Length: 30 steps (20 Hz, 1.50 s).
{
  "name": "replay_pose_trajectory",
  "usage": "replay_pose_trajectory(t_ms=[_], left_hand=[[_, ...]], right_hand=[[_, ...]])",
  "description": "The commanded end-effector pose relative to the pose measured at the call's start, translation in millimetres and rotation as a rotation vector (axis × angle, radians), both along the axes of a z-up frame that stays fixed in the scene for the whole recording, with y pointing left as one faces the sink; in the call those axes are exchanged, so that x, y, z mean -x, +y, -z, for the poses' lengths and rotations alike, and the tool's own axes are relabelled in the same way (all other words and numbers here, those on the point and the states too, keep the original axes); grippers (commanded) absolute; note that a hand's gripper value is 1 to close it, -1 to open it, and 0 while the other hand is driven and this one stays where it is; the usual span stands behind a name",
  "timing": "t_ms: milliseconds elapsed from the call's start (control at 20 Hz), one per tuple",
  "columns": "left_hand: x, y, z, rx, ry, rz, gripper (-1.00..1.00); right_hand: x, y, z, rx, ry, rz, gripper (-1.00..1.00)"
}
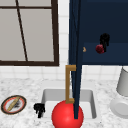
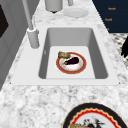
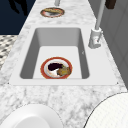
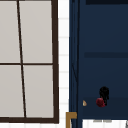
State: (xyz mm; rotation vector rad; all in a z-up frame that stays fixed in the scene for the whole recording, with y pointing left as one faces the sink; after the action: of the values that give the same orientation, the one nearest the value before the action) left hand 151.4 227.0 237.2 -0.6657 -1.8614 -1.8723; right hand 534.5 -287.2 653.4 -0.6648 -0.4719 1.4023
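Note:
My right hand (image 1: pixel 105 40) is up inside the open navy wall cabinet (image 1: pixel 112 22), fingers pointing down and curled on a dark red round thing (image 1: pixel 99 49) at the lower shelf; the same hand (image 4: pixel 104 93) and red thing (image 4: pixel 100 102) show in the upper view. Low at the sink's front left corner hangs my left hand (image 1: pixel 39 109), fingers relaxed and holding nothing. From the right side the left hand (image 3: pixel 18 6) hovers beyond the counter's front edge. A black hand (image 2: pixel 124 47) also sits at the right edge of the left side view.
The cabinet door (image 1: pixel 76 57) stands open edge-on over the sink with a brass handle (image 1: pixel 68 83). A red-rimmed plate (image 2: pixel 71 63) with eggplant and bread lies in the sink (image 2: pixel 97 50). A red ball (image 1: pixel 67 116), patterned plate (image 1: pixel 13 104), white plate (image 1: pixel 120 107) and grey pot (image 1: pixel 123 82) surround it.

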Motion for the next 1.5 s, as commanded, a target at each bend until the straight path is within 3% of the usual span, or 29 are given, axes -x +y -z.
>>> replay_pose_trajectory(t_ms=[0, 200, 450, 650, 750, 850, 900, 950, 1200, 1450], left_hand=[[0.0, 0, 0, 0.000, 0.000, 0.000, 0.00], [0.0, 0, 0, 0.000, 0.000, 0.000, 0.00], [0.0, 0, 0, 0.000, 0.000, 0.000, 0.00], [0.0, 0, 0, 0.000, 0.000, 0.000, 0.00], [0.0, 0, 0, 0.000, 0.000, 0.000, 0.00], [0.0, 0, 0, 0.000, 0.000, 0.000, 0.00], [0.0, 0, 0, 0.000, 0.000, 0.000, 0.00], [0.0, 0, 0, 0.000, 0.000, 0.000, 0.00], [0.0, 0, 0, 0.000, 0.000, 0.000, 0.00], [0.0, 0, 0, 0.000, 0.000, 0.000, 0.00]], right_hand=[[-7, -18, 24, 0.025, -0.036, -0.009, 1.00], [-38, -26, 51, 0.029, -0.078, -0.021, 1.00], [-61, -40, 47, -0.072, 0.022, -0.042, 1.00], [-25, -44, 37, -0.152, 0.089, -0.039, 1.00], [-10, -45, 30, -0.172, 0.042, -0.025, 1.00], [-14, -44, 23, -0.193, -0.017, 0.013, 1.00], [-15, -47, 15, -0.194, -0.021, 0.000, 1.00], [-20, -48, 7, -0.181, -0.028, -0.010, -1.00], [-12, -50, -25, -0.163, 0.034, -0.050, -1.00], [-19, -46, -57, -0.157, 0.042, -0.037, -1.00]])
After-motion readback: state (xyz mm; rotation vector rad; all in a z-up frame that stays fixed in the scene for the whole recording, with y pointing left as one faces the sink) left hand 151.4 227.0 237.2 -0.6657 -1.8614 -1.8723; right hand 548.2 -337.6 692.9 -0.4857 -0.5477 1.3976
